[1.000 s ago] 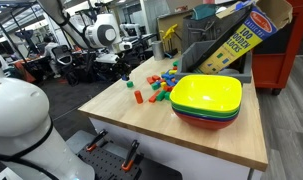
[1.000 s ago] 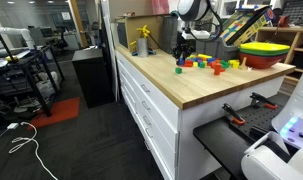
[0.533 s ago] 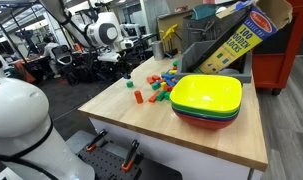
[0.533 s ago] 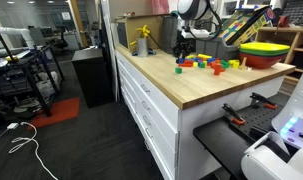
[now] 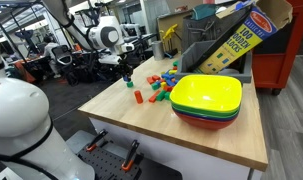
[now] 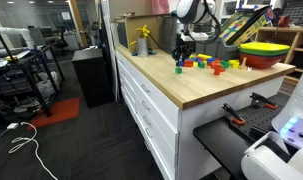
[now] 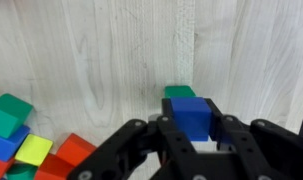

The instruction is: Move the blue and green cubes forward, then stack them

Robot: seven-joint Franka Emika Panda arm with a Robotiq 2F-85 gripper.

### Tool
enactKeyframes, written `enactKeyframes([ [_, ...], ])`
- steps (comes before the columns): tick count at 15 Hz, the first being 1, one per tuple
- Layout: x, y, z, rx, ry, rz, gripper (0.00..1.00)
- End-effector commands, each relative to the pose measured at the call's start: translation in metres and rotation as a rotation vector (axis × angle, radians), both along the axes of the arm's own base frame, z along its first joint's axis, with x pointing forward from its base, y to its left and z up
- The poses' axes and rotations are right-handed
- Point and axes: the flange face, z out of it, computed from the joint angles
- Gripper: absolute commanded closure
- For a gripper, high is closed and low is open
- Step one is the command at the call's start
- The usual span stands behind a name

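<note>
Stacked bowls (image 5: 206,98) beside scattered blocks (image 5: 162,88) on wooden table (image 5: 181,138)

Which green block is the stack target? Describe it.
On the wooden table, look away from the yellow bowl, past the block pile. The green cube sits alone near the edge, at the pincer holding the blue cube; other greens lie in the pile.

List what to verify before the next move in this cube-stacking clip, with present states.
1. Blue cube gripped between the jaws: ok.
2. Green cube visible on the table just past the blue one: ok.
3. Blue cube centred over green cube: cannot tell.
4. Blue cube touching green cube: cannot tell.
5. Green cube clear of the loose block pile: ok.
</note>
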Motion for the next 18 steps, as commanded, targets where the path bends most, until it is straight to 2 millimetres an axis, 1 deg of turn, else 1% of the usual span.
enactKeyframes([
  [1, 0.0090, 0.0026, -0.0003, 0.000, -0.004, 0.027, 0.91],
  [5, 0.0126, 0.0060, -0.0041, -0.002, 0.000, 0.038, 0.91],
  [11, 0.0164, 0.0055, -0.0085, -0.007, 0.005, 0.055, 0.91],
  [18, 0.0183, 0.0032, -0.0055, -0.010, 0.003, 0.060, 0.91],
])
